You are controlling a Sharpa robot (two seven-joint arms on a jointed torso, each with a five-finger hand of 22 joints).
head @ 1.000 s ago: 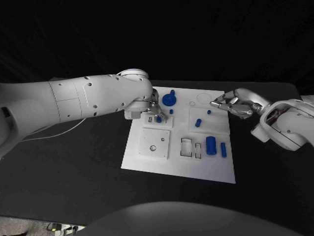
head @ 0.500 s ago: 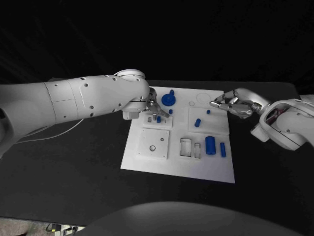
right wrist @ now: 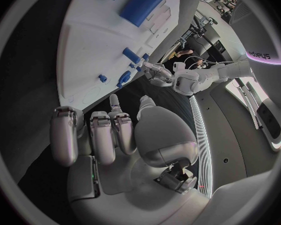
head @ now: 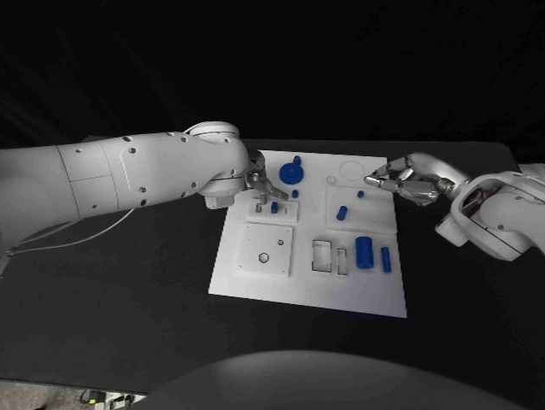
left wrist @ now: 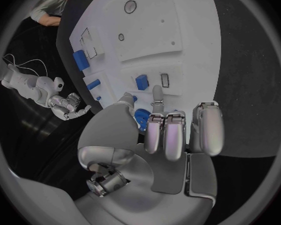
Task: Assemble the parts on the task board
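- The task board [head: 278, 278] is lying at the centre of the frame on the black table [head: 113, 282], with blue parts [head: 366, 253] sitting across its right half.
- The left hand [head: 263, 184] is hovering over the board's upper-left corner, fingers curled together, gripping nothing.
- The right hand [head: 404, 183] is hanging at the board's upper-right edge, fingers curled and empty.
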